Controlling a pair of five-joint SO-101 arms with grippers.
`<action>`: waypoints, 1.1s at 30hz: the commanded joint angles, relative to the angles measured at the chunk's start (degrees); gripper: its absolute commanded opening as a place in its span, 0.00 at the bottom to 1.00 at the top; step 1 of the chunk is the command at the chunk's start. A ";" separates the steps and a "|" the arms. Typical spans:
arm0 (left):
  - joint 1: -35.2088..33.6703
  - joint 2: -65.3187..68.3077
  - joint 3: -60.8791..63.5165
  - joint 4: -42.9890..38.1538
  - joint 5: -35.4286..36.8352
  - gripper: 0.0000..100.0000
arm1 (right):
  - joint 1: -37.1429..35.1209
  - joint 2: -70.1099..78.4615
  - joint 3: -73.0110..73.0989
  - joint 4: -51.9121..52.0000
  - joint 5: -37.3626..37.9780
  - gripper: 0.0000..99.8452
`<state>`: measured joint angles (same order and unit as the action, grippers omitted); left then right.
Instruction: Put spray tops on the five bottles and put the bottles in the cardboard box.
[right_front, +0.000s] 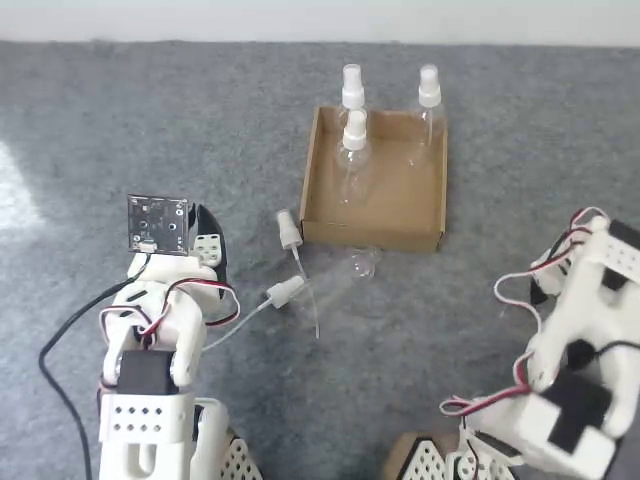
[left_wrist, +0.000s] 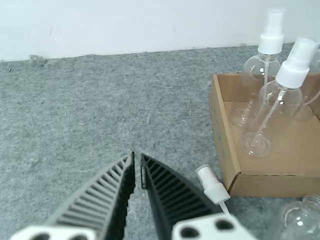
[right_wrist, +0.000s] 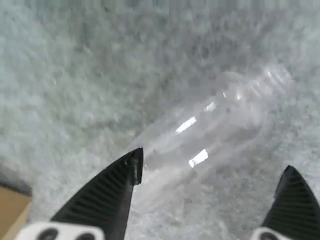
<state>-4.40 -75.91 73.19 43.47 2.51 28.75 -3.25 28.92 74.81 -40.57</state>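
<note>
High view: three capped bottles (right_front: 353, 150) at the box (right_front: 372, 236); two spray tops (right_front: 288, 229) and a bare bottle (right_front: 365, 263) lie nearby. Left fingers (left_wrist: 165, 185) closed, empty; right fingers (right_wrist: 115, 185) wide over another bottle (right_wrist: 210, 125).

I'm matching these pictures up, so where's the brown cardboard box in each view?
High view: brown cardboard box upper centre, spray-topped clear bottles inside.
Left wrist view: beyond the left claw, same bottles inside.
Right wrist view: brown corner beside the right claw; cannot tell.
Shared landmark: grey carpet.

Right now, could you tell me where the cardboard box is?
High view: the cardboard box sits centre-back, two spray tops off its near-left corner.
</note>
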 joint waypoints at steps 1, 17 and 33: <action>-0.26 -0.79 -0.66 -1.32 0.97 0.01 | 0.13 4.18 -1.58 -3.30 -0.62 0.37; -0.26 -0.35 -0.92 -1.14 0.97 0.01 | -0.84 7.78 -8.26 -7.69 27.96 0.11; 4.22 41.85 -36.70 18.37 -0.35 0.01 | 2.24 8.48 -13.01 -11.82 98.02 0.01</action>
<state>-1.93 -42.95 44.53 60.88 2.24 30.24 6.68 18.99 63.82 45.14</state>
